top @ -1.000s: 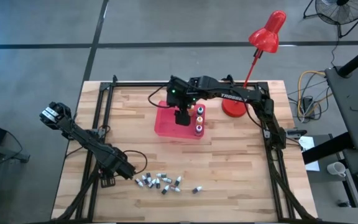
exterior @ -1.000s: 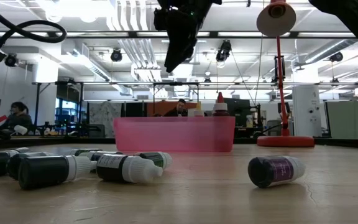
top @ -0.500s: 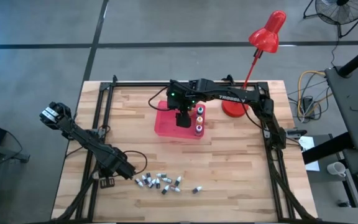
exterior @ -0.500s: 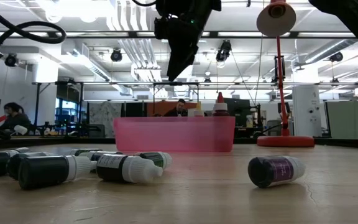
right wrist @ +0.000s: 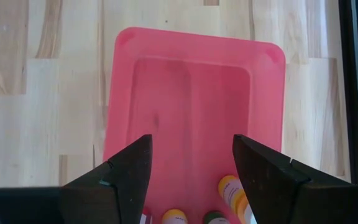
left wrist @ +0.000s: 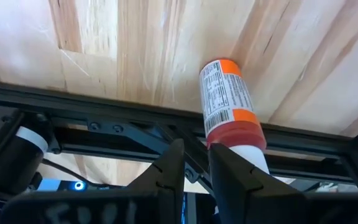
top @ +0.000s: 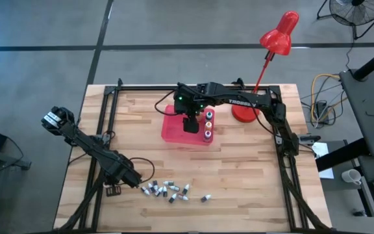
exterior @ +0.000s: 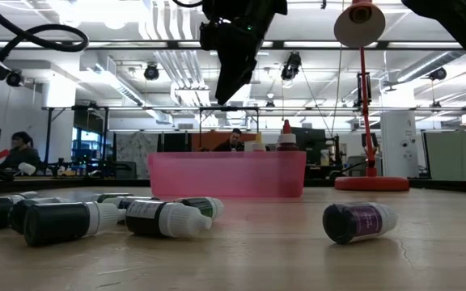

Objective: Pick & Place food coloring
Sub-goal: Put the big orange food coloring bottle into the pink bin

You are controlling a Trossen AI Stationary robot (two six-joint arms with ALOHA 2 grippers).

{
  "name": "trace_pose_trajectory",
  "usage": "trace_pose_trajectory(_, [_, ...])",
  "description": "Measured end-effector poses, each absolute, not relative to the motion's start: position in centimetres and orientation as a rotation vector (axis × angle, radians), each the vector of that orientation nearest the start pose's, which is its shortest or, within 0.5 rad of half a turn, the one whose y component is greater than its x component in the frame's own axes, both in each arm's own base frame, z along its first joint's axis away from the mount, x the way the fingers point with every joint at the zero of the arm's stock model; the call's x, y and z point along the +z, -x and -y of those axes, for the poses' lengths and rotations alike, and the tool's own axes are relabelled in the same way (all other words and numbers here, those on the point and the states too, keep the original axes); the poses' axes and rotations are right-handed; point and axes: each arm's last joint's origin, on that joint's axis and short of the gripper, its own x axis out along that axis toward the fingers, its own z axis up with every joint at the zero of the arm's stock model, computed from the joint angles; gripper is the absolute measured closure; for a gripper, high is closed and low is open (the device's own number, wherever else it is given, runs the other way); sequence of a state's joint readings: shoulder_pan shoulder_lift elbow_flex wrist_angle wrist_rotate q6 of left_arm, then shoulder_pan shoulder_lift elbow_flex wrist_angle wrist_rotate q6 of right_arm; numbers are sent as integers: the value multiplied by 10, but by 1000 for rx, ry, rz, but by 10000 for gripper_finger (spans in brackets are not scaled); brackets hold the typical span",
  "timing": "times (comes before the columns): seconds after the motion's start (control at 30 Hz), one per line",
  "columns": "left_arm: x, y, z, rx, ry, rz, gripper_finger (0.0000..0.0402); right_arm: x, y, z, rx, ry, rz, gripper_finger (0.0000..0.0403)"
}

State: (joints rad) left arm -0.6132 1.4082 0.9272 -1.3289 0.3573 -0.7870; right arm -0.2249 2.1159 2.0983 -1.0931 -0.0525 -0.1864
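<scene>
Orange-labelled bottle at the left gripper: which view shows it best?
Left wrist view: the orange-labelled bottle is near the centre beyond the left gripper, label readable. High view shows only that gripper beside the pile; the low and right wrist views don't show it identifiably.

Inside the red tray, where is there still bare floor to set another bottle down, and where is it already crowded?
The red tray is bare over most of its floor, from the open right gripper to the far wall. Its crowded part is the side nearest the red lamp base, where upright bottles stand in a row. The left gripper works at the loose bottles.
</scene>
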Motion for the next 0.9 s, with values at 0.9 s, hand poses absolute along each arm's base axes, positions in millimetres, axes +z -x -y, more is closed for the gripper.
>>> trace_pose_trajectory(0.9, [219, -152, 142, 96, 390, -1978, 223, 297, -433, 98, -47, 12, -1130, 188])
